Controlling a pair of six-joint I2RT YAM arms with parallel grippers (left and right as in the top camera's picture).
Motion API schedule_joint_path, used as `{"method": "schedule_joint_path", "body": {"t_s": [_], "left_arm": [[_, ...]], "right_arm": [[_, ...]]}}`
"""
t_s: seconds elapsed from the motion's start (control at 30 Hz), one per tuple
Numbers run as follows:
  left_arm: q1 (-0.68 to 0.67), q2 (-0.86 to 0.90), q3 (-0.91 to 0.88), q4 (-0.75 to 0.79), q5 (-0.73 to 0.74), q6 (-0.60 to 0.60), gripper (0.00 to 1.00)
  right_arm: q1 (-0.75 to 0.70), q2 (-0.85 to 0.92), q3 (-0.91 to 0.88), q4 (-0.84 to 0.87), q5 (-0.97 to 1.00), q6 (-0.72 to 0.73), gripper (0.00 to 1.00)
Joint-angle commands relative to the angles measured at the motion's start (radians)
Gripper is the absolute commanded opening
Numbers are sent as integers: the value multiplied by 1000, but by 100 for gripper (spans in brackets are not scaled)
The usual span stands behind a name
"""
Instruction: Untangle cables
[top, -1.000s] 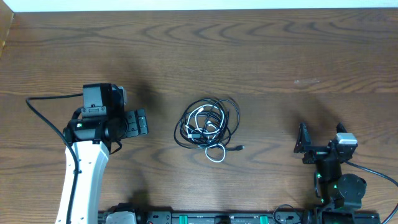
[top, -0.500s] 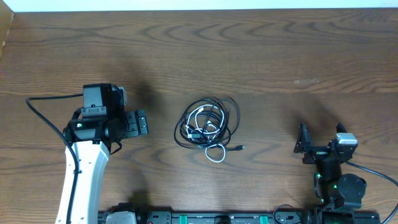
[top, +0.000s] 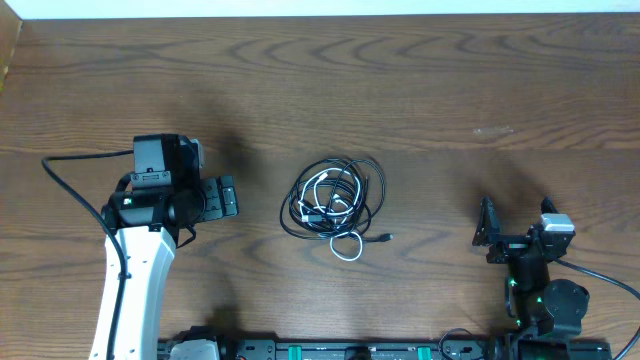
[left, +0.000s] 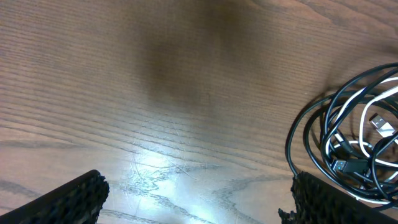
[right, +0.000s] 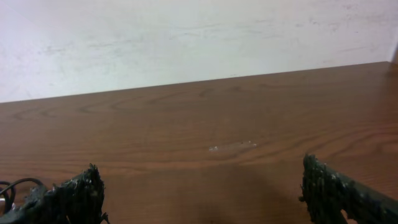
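**Cables in a heap, both grippers wide apart**

Close to the near edge of the table, toward its right corner, the right gripper is held up in the air. Its fingers are wide apart with nothing between them. In its own view it looks over bare wood to the far edge and a pale wall.

A bit farther in, on the left side, the left gripper is spread wide too and holds nothing. It points down at bare wood beside the cables, near them but not touching.

The cables lie in one round heap in the middle of the table. Black loops go around the outside. The white cable is mixed up inside them, and a small loop of it pokes out on the near side. A black plug lies just beside that loop.
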Motion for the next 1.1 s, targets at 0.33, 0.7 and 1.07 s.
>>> {"method": "schedule_joint_path", "body": {"t_s": [0.33, 0.7, 1.07], "left_arm": [[4, 7, 24, 0, 11, 7, 95], [4, 61, 24, -2, 17, 7, 95], [4, 95, 24, 0, 17, 7, 95]], "right_arm": [[-5, -6, -1, -5, 4, -13, 99], [-5, -6, -1, -5, 4, -13, 99], [-5, -6, -1, -5, 4, -13, 99]]}}
